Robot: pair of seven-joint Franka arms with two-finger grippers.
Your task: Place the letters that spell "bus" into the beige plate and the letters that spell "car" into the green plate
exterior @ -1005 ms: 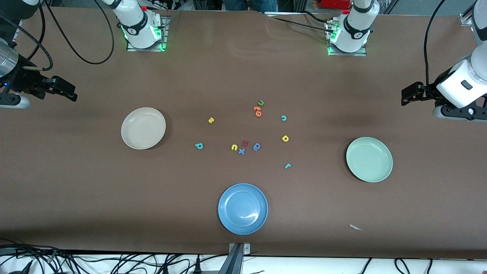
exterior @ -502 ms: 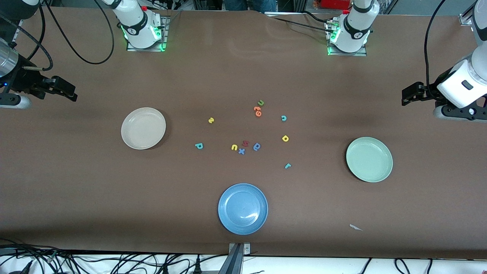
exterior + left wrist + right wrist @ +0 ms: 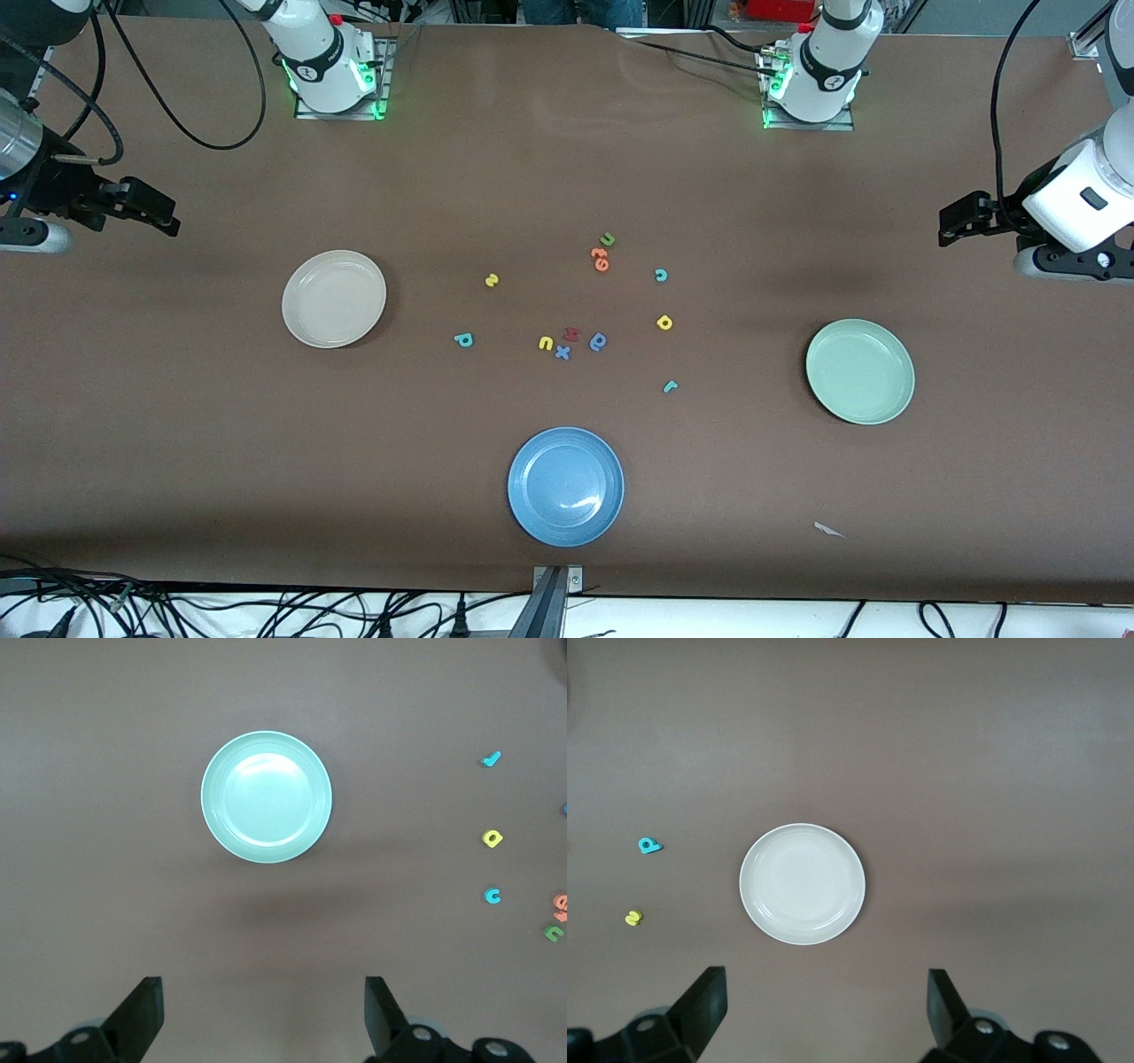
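Note:
The empty beige plate (image 3: 334,299) (image 3: 802,884) lies toward the right arm's end, the empty green plate (image 3: 859,371) (image 3: 266,797) toward the left arm's end. Between them lie the teal b (image 3: 463,339), yellow s (image 3: 492,280), yellow u (image 3: 546,343), teal c (image 3: 661,276), yellow a (image 3: 664,322) and teal r (image 3: 671,386). My right gripper (image 3: 164,215) (image 3: 827,988) hangs open high over the table's end by the beige plate. My left gripper (image 3: 948,223) (image 3: 264,992) hangs open high by the green plate. Neither holds anything.
A blue plate (image 3: 565,486) sits nearest the front camera. Other letters lie among the task's: a green u (image 3: 608,239), an orange one (image 3: 600,259), a red one (image 3: 571,334), a blue x (image 3: 563,353) and a blue round one (image 3: 598,341). A paper scrap (image 3: 828,530) lies near the front edge.
The left arm has drifted slightly outward toward its end of the table. The right arm, plates and letters have not moved.

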